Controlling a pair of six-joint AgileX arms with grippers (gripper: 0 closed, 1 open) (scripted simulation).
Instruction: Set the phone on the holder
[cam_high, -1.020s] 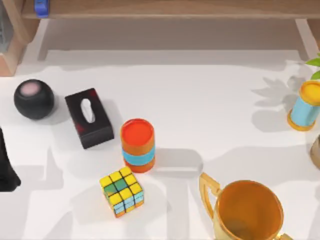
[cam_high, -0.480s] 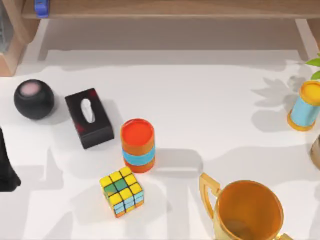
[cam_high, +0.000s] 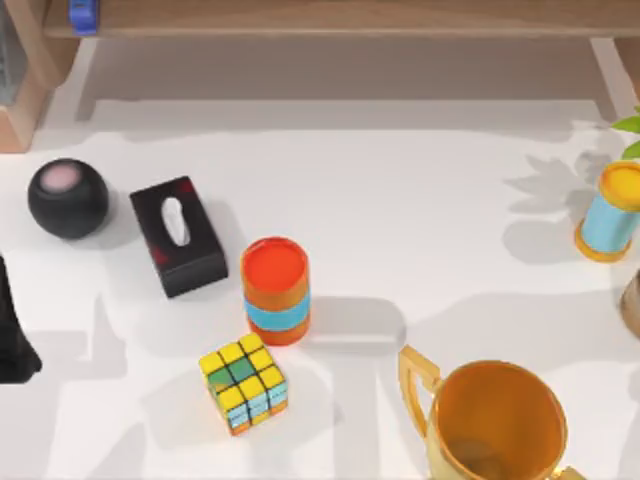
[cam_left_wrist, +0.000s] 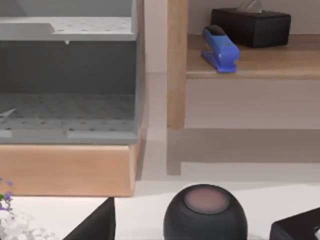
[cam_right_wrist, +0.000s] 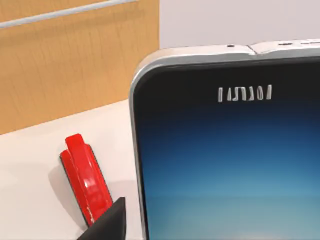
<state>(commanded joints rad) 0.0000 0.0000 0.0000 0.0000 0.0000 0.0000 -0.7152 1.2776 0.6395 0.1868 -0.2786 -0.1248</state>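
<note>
Looming close before right pincer: phone (cam_right_wrist: 230, 160), red stapler (cam_right_wrist: 86, 182) beside; pincer grip indiscernible.

- Left arm (cam_high: 12, 330): seen from above at the table's left edge as a matte black mass. It is narrow at its upper end and widens to an angular lower end with softened corners. The surface is rendered plain and uniformly dark.
- Black wedge (cam_left_wrist: 97, 225): part of the left arm's end, caught at the border of the left wrist view. It has a flat, sloping upper edge and a smooth black finish.
- Black tip (cam_right_wrist: 111, 222): part of the right arm's end, caught at the border of the right wrist view. It is pointed and triangular, in the same smooth black.
</note>
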